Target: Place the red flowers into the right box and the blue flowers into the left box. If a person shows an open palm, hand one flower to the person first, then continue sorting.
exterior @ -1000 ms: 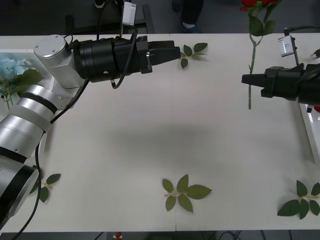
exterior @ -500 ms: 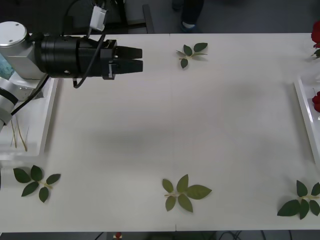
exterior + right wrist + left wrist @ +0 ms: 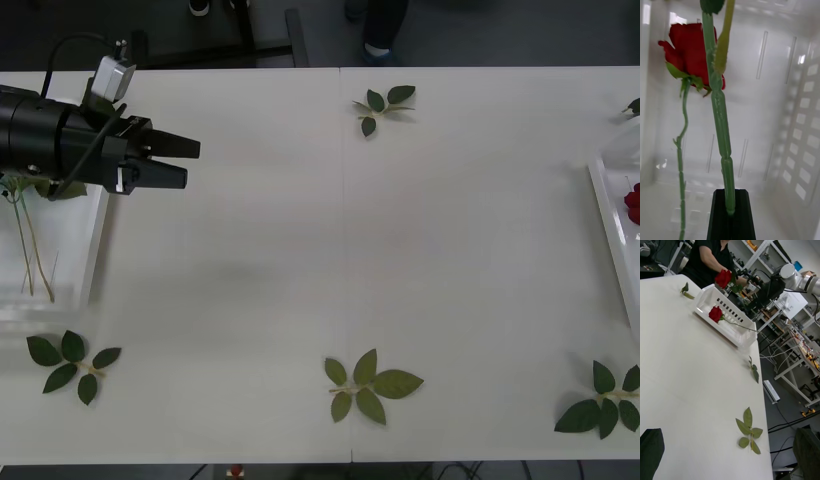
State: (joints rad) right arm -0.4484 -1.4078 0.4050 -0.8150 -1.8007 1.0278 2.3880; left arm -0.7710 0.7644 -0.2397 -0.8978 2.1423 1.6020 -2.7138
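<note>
Since half a second ago, the left gripper (image 3: 190, 162) has drawn back toward the table's left edge, its black fingers now parted and holding nothing, just beside the left box (image 3: 92, 245), where only thin green stems (image 3: 24, 240) show and the blue heads are hidden behind the arm. Over the right box (image 3: 738, 333), the right gripper (image 3: 730, 212) is pinched on the green stem of a red rose (image 3: 723, 278), whose bloom is cut off in its wrist view. Another red rose (image 3: 715, 313) lies in that box, which the front view's right edge cuts off.
</note>
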